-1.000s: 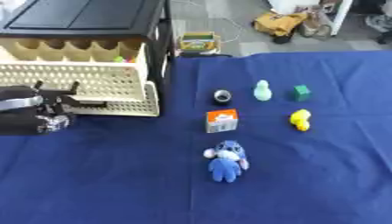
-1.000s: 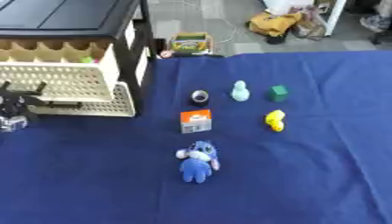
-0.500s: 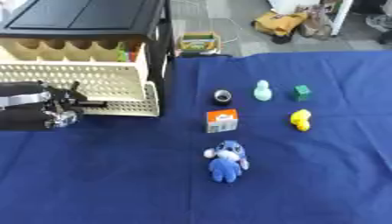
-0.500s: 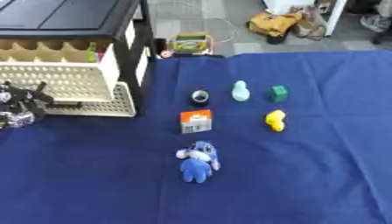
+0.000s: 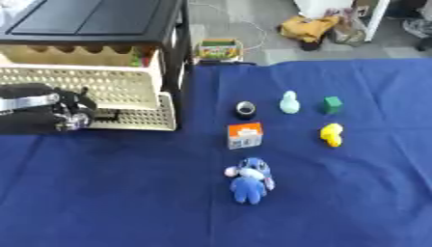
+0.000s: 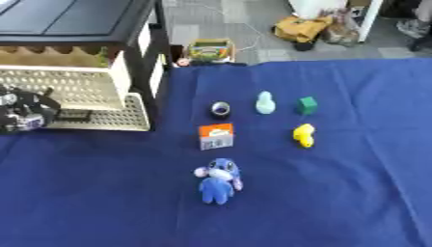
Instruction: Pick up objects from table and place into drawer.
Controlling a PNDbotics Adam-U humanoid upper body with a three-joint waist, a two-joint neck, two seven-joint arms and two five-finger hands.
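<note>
A cream perforated drawer (image 5: 127, 87) stands pulled out of the black cabinet (image 5: 101, 19) at the upper left. My left hand (image 5: 59, 113) is black and sits at the drawer's front left edge, well above the blue cloth. On the cloth lie a blue plush toy (image 5: 249, 179), an orange and white box (image 5: 245, 135), a small black round thing (image 5: 246, 109), a pale green figure (image 5: 290, 102), a green cube (image 5: 332, 104) and a yellow toy (image 5: 330, 134). All of them lie well to the right of the hand. My right hand shows in neither view.
A blue cloth (image 5: 127, 193) covers the table. Beyond its far edge, on the floor, are a colourful box (image 5: 219, 48) and a heap of yellow and dark things (image 5: 317, 29). The cabinet blocks the upper left.
My left hand has shifted a little to the right along the drawer's front. The objects on the cloth have not moved.
</note>
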